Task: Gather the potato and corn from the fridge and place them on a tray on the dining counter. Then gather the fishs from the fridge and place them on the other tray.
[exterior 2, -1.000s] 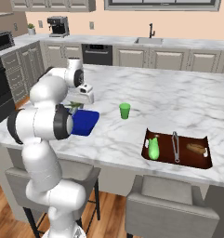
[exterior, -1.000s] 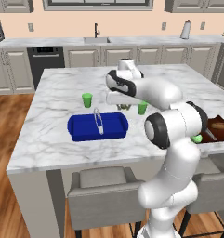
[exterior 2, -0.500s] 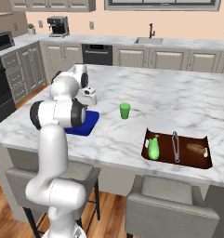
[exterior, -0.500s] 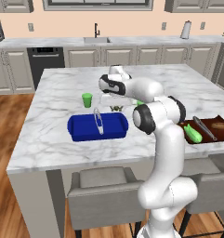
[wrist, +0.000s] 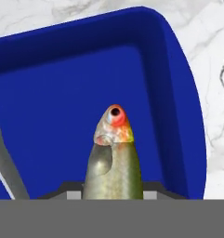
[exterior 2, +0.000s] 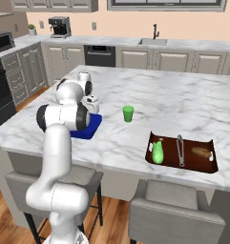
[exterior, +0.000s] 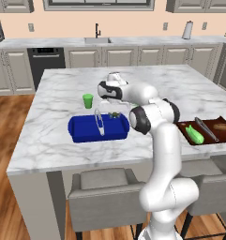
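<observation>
Arm swung left over the last second; gripper [exterior: 115, 111] now hung over the blue tray [exterior: 81, 129], clamped on a fish [wrist: 113, 160] (head down). Brown tray [exterior 2: 170, 159] already held corn [exterior 2: 157, 152] and potato [exterior 2: 201, 152], so release looked next.

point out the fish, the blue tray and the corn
fish [wrist: 112, 160], hand view, middle of its body
blue tray [exterior: 86, 129], left base view, bare floor
corn [exterior 2: 157, 152], right base view, middle of the cob
</observation>
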Controlling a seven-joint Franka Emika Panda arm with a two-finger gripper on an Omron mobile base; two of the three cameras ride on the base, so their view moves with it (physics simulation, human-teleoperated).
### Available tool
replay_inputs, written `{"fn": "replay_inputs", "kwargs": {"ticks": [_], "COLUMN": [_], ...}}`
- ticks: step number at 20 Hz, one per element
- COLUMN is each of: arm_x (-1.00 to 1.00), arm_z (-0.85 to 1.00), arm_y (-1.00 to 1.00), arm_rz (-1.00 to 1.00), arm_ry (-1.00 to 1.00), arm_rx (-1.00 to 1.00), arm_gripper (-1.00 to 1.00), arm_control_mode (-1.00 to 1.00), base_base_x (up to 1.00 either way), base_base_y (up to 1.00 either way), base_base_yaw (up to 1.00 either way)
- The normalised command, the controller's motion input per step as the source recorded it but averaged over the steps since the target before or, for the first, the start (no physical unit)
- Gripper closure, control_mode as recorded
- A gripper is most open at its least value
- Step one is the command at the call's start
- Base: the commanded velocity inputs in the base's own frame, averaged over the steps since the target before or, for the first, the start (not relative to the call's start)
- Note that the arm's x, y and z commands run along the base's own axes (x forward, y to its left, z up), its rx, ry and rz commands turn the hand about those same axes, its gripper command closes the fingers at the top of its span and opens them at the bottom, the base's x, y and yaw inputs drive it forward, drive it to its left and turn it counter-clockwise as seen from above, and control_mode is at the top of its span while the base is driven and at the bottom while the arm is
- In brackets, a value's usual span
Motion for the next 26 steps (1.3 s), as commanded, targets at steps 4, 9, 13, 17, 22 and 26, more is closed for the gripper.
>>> {"fn": "replay_inputs", "kwargs": {"ticks": [4,9,13,17,22,26], "arm_x": [0.19,0.28,0.16,-0.06,-0.08,-0.03], "arm_z": [-0.48,-0.3,-0.18,0.0,0.0,0.0], "arm_y": [-0.07,0.0,0.0,0.03,0.08,0.0], "arm_rz": [0.06,0.04,0.0,0.0,0.0,0.0], "arm_ry": [-0.04,-0.04,0.01,0.0,0.0,0.0], "arm_rx": [0.0,0.0,0.0,0.0,0.0,0.0], "arm_gripper": [1.0,1.0,1.0,1.0,-1.0,-1.0], "arm_control_mode": [-1.0,-1.0,-1.0,-1.0,-1.0,-1.0], "base_base_x": [0.0,0.0,0.0,0.0,0.0,0.0], "base_base_y": [0.0,0.0,0.0,0.0,0.0,0.0], "base_base_yaw": [0.0,0.0,0.0,0.0,0.0,0.0]}}
